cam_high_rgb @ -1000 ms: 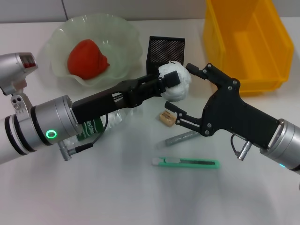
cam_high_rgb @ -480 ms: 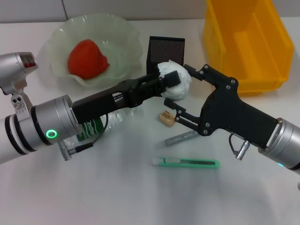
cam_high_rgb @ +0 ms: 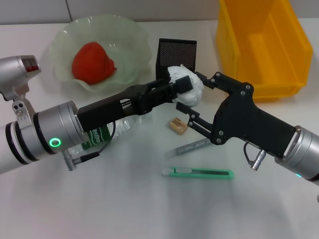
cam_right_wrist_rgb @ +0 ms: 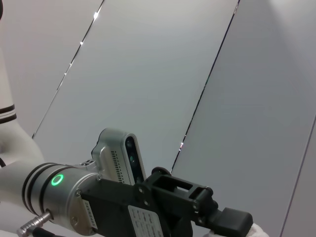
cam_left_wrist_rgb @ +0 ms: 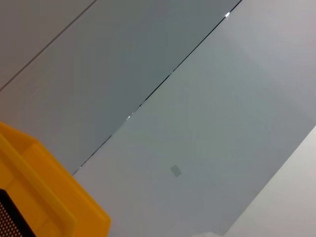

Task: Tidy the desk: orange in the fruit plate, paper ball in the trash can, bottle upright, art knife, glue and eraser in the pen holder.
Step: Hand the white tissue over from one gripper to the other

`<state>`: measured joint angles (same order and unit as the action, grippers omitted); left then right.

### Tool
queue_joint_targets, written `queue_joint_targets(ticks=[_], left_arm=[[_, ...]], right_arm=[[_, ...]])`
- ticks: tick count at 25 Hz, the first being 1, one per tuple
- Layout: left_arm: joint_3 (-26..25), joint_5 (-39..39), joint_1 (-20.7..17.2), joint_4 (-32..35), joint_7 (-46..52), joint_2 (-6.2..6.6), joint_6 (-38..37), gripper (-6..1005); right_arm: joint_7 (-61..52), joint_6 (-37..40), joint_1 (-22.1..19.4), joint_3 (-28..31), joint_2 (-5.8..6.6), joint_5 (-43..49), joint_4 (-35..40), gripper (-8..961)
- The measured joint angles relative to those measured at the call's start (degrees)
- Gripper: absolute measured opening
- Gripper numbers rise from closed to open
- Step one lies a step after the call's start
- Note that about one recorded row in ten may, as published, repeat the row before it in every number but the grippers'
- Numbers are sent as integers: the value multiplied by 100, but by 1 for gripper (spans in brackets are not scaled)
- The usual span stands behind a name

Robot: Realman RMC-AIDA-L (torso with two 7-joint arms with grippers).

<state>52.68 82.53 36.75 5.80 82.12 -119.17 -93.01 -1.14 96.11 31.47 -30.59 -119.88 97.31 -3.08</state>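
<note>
The white desk (cam_high_rgb: 124, 209) fills the head view, and everything here gets placed off the black mesh pen holder (cam_high_rgb: 177, 55) standing at its far middle. Off to the right of the pen holder sits the big yellow trash can (cam_high_rgb: 279, 59), well apart from it, with a corner of the same bin showing in the left wrist view beside a sliver of the mesh. Left of the pen holder is the pale green fruit plate (cam_high_rgb: 129, 30), and the orange (cam_high_rgb: 92, 62) is lying inside it. Now the arms: the left gripper (cam_high_rgb: 183, 88) reaches in from the left and is clamped on the paper ball (cam_high_rgb: 192, 94), holding it up off the desk just in front of the pen holder. The right gripper (cam_high_rgb: 197, 97) comes in from the right with its fingers closing, one finger above the wad and one below it, right up against the paper; whether they actually touch it is hard to call. The bottle (cam_high_rgb: 107, 132) lies on its side in front and to the left of the pen holder, mostly hidden under the left arm. Nearer than the pen holder, below the ball, the little tan eraser (cam_high_rgb: 177, 125) rests on the desk; the grey glue (cam_high_rgb: 192, 146) stick lies just in front of it, and the mint-green art knife (cam_high_rgb: 198, 173) lies nearest of all.
</note>
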Motion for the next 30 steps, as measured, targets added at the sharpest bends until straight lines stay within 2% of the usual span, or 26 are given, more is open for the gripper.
queue_joint_targets(ticks=[19, 25, 30], left_arm=[[-24, 19, 20, 4, -38, -1, -71, 513], [-28, -27, 17, 15, -38, -1, -71, 760], [-31, -45, -11, 75, -54, -1, -59, 786]], right_arm=[[0, 31, 0, 55, 0, -1, 1, 518], [0, 37, 0, 63, -1, -2, 10, 515], [0, 41, -9, 64, 0, -2, 20, 515]])
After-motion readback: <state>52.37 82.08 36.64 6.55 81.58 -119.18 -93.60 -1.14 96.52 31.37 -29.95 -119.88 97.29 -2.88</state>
